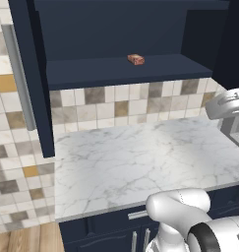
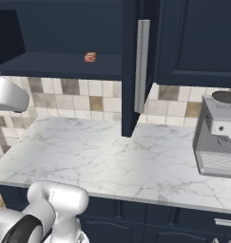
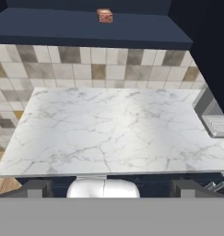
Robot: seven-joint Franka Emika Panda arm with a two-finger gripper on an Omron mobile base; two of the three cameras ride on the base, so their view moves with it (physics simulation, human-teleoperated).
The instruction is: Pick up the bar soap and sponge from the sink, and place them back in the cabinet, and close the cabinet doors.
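Note:
The bar soap (image 1: pixel 135 59) (image 2: pixel 90 57) (image 3: pixel 104 15), a small orange-red block, lies on the shelf inside the open navy cabinet (image 1: pixel 126 71). One of the cabinet doors (image 1: pixel 27 78) stands open at the left. The other (image 2: pixel 131 66) is swung out edge-on, its silver handle (image 2: pixel 142 66) facing me. My gripper (image 3: pixel 112 187) is open and holds nothing. It hangs back over the counter's front edge, short of the soap. The sponge and the sink are out of view.
A white marble counter (image 1: pixel 140 157) runs under the cabinet, backed by a tiled wall (image 1: pixel 121 106). A grey coffee machine (image 2: pixel 216 137) stands at the counter's right. Navy drawer fronts (image 2: pixel 183 220) sit below. Part of my white arm (image 1: pixel 228 102) reaches in beside the shelf.

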